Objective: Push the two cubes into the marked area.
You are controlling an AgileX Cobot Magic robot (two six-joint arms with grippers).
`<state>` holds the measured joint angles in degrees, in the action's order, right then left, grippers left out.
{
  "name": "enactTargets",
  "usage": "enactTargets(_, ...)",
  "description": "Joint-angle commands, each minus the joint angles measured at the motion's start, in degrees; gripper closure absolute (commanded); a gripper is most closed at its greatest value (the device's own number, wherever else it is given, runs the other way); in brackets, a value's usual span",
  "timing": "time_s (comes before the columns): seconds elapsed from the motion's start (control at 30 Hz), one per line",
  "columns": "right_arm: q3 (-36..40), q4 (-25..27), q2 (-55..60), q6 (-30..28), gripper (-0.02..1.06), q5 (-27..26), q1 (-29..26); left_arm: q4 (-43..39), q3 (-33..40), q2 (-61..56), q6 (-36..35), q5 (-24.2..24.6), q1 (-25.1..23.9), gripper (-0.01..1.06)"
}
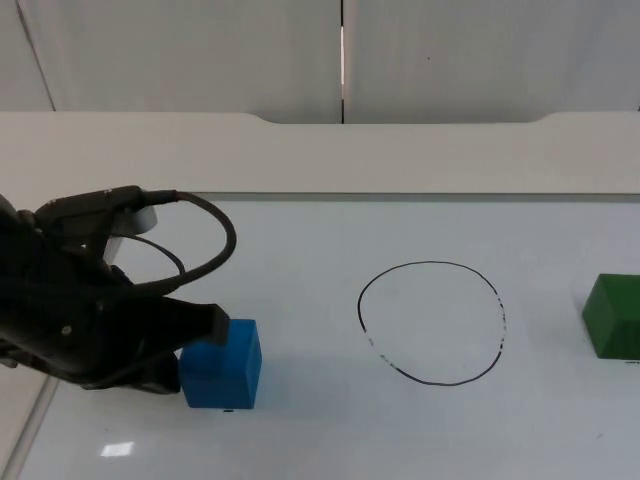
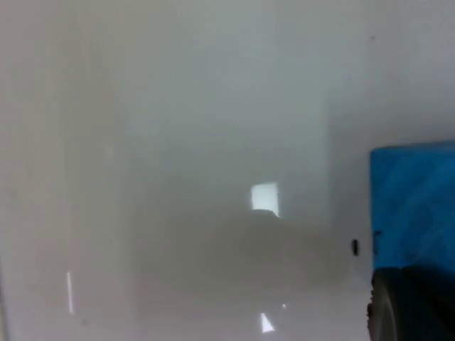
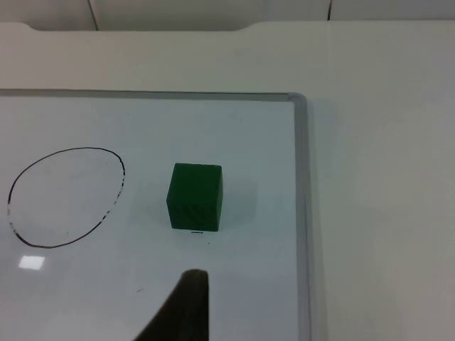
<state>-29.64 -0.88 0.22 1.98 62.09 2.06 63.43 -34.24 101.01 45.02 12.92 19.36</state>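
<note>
Top view, lower left of frame: left gripper [image 1: 190, 350] down at the board, its black tip touching the left face of the blue cube [image 1: 222, 363]. Jaw state of the left gripper cannot be told; the arm's bulk covers it. Left wrist view: blue cube [image 2: 412, 206] sits just beyond a black fingertip [image 2: 409, 307], with bare white board surface around it.

Blue cube stands upright on the whiteboard [image 1: 300, 260], well left of the hand-drawn black circle [image 1: 432, 322], outside the line.

Green cube [image 1: 613, 316] at the right edge of the top view, also on the board, to the right of the circle and apart from it. Right wrist view: green cube [image 3: 195, 196] upright between the drawn circle [image 3: 65, 196] and the board's grey metal rim [image 3: 302, 213], touching neither.

Right gripper waits above the board short of the green cube; one dark fingertip [image 3: 181, 309] shows, clear of the cube. Whether its jaws stand apart or together cannot be told.

Board lies on the white table [image 1: 320, 150]; grey partition wall [image 1: 200, 50] runs across the upper part of the top view.
</note>
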Motion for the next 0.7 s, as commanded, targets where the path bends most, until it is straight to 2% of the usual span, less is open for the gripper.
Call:
enactTargets(0.0,0.0,0.1,-0.2,-0.3,-0.01,-0.4,-0.4,1.9,-0.4,0.2,0.9,0.6,1.0,1.05)
enactTargets(0.17,0.0,0.1,-0.2,-0.3,-0.01,-0.4,-0.4,3.6,-0.4,0.2,2.9,-1.9,3.3,1.05)
enactTargets(0.33,0.0,0.1,-0.2,-0.3,-0.01,-0.4,-0.4,5.4,-0.4,0.2,3.0,-0.8,3.5,1.05)
enactTargets(0.43,0.0,0.1,-0.2,-0.3,-0.01,-0.4,-0.4,6.6,-0.4,0.2,4.2,-3.1,3.5,1.05)
enactTargets(0.67,0.0,0.1,-0.2,-0.3,-0.01,-0.4,-0.4,9.5,-0.4,0.2,4.3,-2.9,3.5,1.05)
